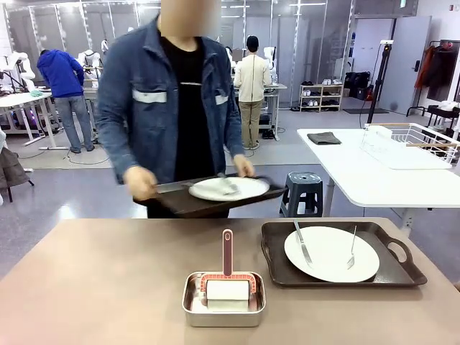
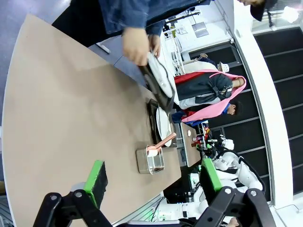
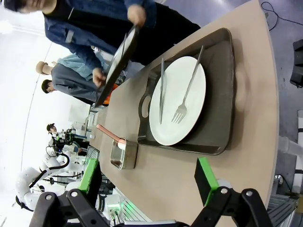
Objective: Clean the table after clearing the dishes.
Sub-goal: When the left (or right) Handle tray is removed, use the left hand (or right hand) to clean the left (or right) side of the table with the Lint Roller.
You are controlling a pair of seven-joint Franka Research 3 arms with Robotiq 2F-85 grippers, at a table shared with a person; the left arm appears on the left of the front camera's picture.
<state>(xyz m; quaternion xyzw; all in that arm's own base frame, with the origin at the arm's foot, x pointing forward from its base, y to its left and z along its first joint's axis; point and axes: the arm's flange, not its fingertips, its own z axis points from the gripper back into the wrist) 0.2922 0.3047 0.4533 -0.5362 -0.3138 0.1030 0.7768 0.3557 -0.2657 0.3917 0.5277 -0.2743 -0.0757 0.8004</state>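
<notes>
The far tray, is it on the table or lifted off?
Lifted off: the person's hands hold the tray clear of the table, a plate on it.

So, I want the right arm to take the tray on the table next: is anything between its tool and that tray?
Nothing visible does. The open right tool looks across bare table straight at the tray and its plate. The steel pan sits off to one side, clear of that line.

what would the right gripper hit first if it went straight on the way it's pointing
The right gripper would most likely meet the table just short of the tray, or else the tray's near rim; depth is unclear.
</notes>
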